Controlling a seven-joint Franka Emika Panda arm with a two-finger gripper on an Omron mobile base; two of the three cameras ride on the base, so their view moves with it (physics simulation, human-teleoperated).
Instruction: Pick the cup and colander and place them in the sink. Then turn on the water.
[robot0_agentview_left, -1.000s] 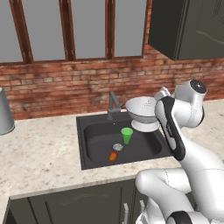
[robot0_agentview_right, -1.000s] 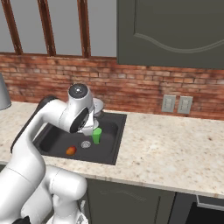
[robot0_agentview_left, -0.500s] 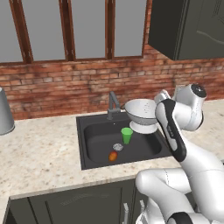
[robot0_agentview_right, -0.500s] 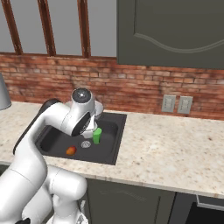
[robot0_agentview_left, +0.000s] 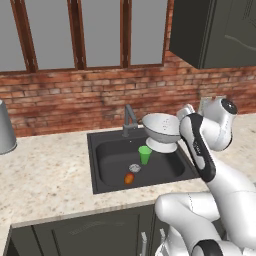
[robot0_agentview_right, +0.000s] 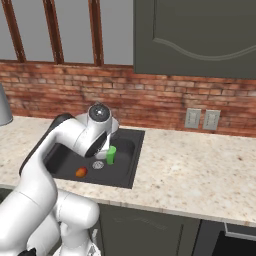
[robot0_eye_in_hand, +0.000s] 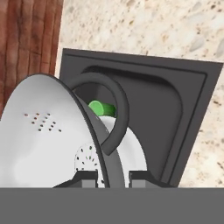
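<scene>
- Gripping: gripper (robot0_eye_in_hand: 113, 176), jaws clamped on the colander (robot0_agentview_left: 161, 129) rim.
- Shifted: colander now carried further over the sink (robot0_agentview_left: 102, 185), above its right edge; release due.
- Cup (robot0_agentview_left: 145, 154): upright in basin, placed.
- Water: not yet running.

Even, bright rendered light, soft faint shadows, no glare, slightly blurry textures

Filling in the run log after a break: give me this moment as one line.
stage: colander transfer | gripper: shut on colander rim, held over sink | cup: upright in sink | faucet: no water seen
</scene>
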